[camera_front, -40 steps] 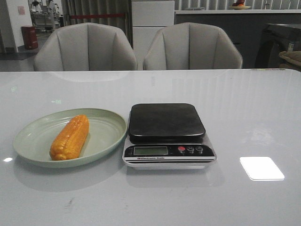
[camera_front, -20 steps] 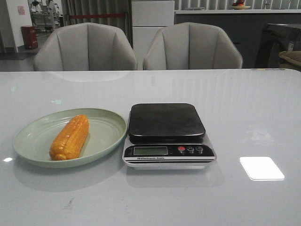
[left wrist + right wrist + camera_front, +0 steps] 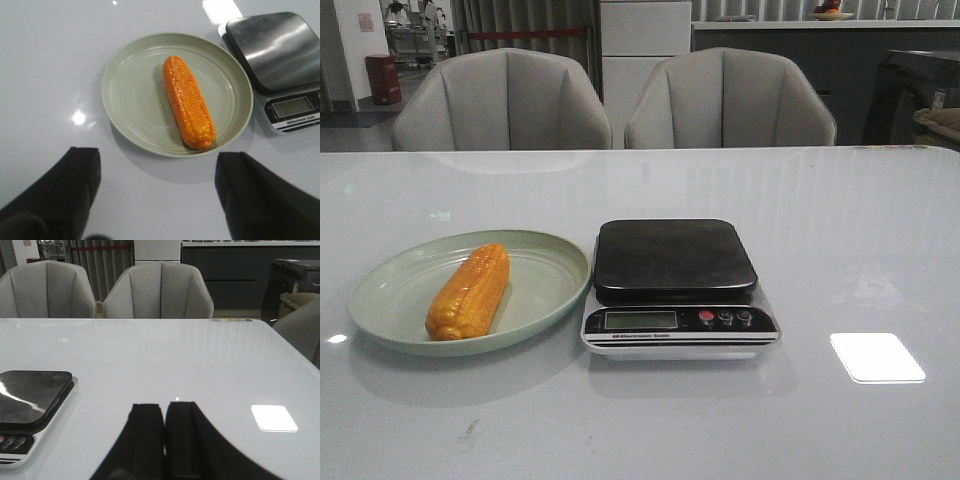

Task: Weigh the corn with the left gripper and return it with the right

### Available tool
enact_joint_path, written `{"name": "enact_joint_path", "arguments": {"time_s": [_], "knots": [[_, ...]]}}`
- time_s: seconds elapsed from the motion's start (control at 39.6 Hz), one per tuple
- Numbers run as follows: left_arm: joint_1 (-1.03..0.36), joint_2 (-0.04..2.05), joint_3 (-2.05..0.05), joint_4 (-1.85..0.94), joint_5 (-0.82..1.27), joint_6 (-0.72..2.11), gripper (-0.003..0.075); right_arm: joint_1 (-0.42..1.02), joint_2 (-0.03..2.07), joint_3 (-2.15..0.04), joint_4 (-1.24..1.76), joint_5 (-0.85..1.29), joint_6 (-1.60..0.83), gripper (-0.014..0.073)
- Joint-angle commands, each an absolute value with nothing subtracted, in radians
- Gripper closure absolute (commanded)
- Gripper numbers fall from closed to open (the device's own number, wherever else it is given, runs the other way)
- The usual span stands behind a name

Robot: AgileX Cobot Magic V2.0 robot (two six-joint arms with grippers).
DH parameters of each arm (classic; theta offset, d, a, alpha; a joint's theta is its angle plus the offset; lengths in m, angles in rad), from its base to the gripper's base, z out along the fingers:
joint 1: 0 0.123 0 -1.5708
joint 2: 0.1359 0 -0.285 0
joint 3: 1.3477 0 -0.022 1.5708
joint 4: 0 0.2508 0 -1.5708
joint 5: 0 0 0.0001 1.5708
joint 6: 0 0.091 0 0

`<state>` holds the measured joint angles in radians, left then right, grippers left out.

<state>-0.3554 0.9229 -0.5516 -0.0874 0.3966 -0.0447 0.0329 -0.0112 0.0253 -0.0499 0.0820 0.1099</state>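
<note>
The corn [image 3: 468, 292] lies on its side in the pale green plate [image 3: 545, 300] at the near left of the worktop [image 3: 840, 250], its long axis running near-to-far with a slight tilt. The scale [image 3: 675, 287] sits just right of the plate, its dark platform bare.

The left hand [image 3: 155, 195] hovers above the worktop on the near side of the plate, its 2 fingers [image 3: 70, 185] spread wide and holding nothing. The right hand [image 3: 164, 440] is parked well above the worktop to the right of the scale, its 2 fingers pressed together and empty.

The step in hand looks like the first reach for the cob. It would go best if the left hand came down across the cob's middle, fingers straddling its width, not its length, and cleared the plate rim before closing. A centred pinch should keep the cob from tipping on the short carry to the platform.

Neither arm shows in the front view. The scale's display is too small to read, and the wrist views cut off both hands above the fingers.
</note>
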Motion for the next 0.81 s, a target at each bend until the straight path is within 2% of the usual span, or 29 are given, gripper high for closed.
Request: {"name": "enact_joint_path", "arguments": {"time_s": [0.0,0.35,0.68,0.78], "knots": [[-0.388,1.035,-0.633,-0.11,0.328,-0.045,0.0185,0.028,-0.029,0.036,-0.061,0.006,0.102,0.0439],[-0.431,1.449,-0.857,-0.17,0.332,-0.045,0.0185,0.028,-0.029,0.036,-0.061,0.006,0.102,0.0439],[-0.431,1.641,-0.953,-0.23,0.339,-0.045,0.0188,0.028,-0.029,0.036,-0.061,0.006,0.102,0.0439],[-0.431,1.681,-0.969,-0.233,0.346,-0.045,0.0214,0.028,-0.029,0.036,-0.061,0.006,0.102,0.0439]]}}
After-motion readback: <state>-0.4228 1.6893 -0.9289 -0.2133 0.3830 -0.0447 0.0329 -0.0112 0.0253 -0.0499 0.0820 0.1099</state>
